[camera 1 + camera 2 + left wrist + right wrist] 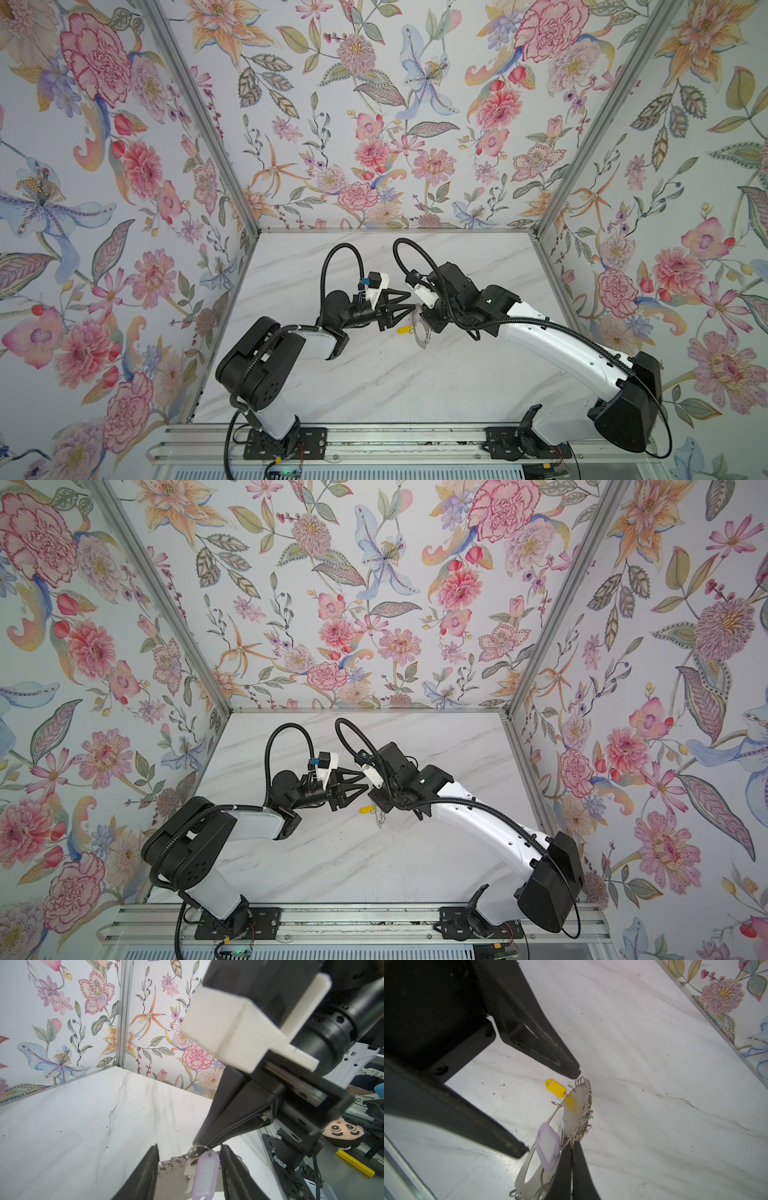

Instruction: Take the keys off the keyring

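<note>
The right gripper (572, 1144) is pinched tight on the rim of the keyring (577, 1109). Its two fingers are pressed together over the metal plate, in among the small wire rings (588, 1093), and they hold the plate up on edge over the marble table (374, 374). Whether the plate's lower edge touches the marble, I can't tell. Right beside that pinch a key (190, 1174) with a lilac tag (205, 1172) dangles from one of the rings. The left gripper (548, 1112) faces it with its jaws parted, one finger on either side of the lilac tag, gripping nothing that I can see. Further round the plate a yellow tag (555, 1088) sticks out from the edge, and in both top views it shows near the left gripper's fingertips.
</note>
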Robot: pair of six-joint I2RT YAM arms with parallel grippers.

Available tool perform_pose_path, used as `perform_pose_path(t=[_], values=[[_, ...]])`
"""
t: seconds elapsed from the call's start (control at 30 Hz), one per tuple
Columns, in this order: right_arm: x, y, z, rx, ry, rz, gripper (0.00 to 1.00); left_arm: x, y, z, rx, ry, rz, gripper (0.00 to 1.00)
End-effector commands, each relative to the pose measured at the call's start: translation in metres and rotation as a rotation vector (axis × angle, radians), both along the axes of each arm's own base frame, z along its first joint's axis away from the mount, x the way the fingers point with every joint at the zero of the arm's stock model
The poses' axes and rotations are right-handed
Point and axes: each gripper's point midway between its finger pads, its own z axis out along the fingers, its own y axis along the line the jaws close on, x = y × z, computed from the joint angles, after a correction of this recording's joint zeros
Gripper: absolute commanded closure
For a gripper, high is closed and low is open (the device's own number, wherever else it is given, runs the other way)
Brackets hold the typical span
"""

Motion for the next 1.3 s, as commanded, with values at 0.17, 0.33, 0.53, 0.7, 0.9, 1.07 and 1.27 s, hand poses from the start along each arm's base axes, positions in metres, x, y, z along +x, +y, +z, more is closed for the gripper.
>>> perform_pose_path(t=[0.17, 0.33, 0.53, 0.7, 0.9, 1.07, 1.27], values=[[0.003, 0.012, 0.029, 0.091, -0.032, 0.011, 1.0, 0.003, -0.017, -0.015, 0.087, -0.028, 0.001, 0.48], [0.003, 0.013, 0.028, 0.091, -0.027, 0.012, 1.0, 0.002, -0.023, -0.018, 0.113, -0.027, -0.01, 0.47], [0.001, 0.015, 0.028, 0.096, -0.027, 0.021, 1.0, 0.005, -0.025, -0.021, 0.137, -0.026, -0.009, 0.6], [0.0, 0.013, 0.03, 0.105, -0.025, 0.024, 1.0, 0.008, -0.023, -0.022, 0.169, -0.037, 0.012, 0.82], [-0.004, 0.005, 0.025, 0.122, 0.0, 0.028, 1.0, 0.011, -0.022, -0.021, 0.197, -0.05, 0.032, 0.92], [-0.007, -0.004, 0.031, 0.206, 0.015, 0.033, 1.0, 0.013, -0.018, -0.021, 0.211, -0.059, 0.048, 1.0], [-0.007, -0.011, 0.042, 0.327, 0.016, 0.036, 1.0, 0.014, -0.016, -0.019, 0.205, -0.063, 0.057, 1.0]])
